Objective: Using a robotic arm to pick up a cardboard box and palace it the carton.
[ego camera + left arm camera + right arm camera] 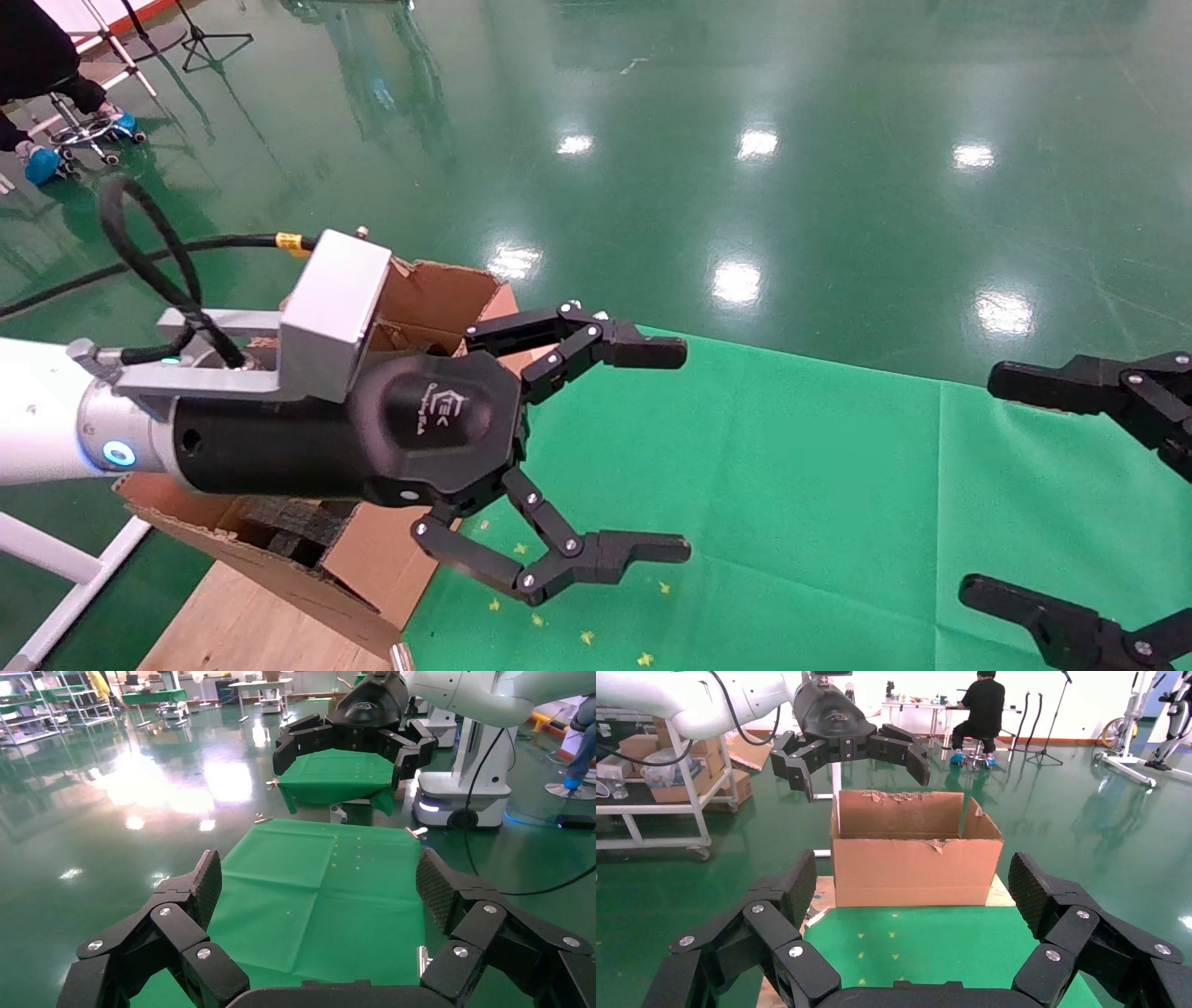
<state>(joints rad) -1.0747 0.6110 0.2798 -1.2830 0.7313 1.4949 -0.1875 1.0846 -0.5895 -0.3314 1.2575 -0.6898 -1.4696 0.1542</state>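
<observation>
The left gripper point(596, 452) hangs above the carton point(916, 857), its fingers spread wide and holding nothing. The white arm reaches in level from the robot's left, wrist bracket over the carton's ragged flaps, fingers pointing out over the green-covered surface point(792, 485). The cardboard box is the carton itself, visible in the head and right wrist views. Risk as judged: pulling away or dipping low, the fingers could snag a torn flap and drag the carton. The right gripper point(1071, 503) waits at the surface's right side, fingers likewise open.
</observation>
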